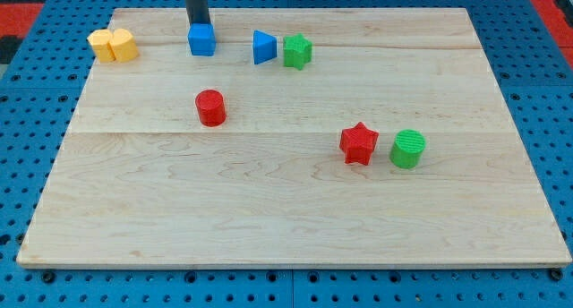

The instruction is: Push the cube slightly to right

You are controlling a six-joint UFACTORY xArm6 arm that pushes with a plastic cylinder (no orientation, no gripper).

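A blue cube (202,39) sits near the view's top left of the wooden board (286,209). My tip (195,23) comes down from the view's top and stands right behind the cube, at its top left edge, touching or nearly touching it. A blue wedge-shaped block (262,47) lies to the right of the cube, apart from it.
A green star-like block (297,51) sits just off the blue wedge's right side. Two yellow blocks (113,46) sit together at the top left. A red cylinder (210,107) is below the cube. A red star (359,143) and a green cylinder (408,149) sit at the right.
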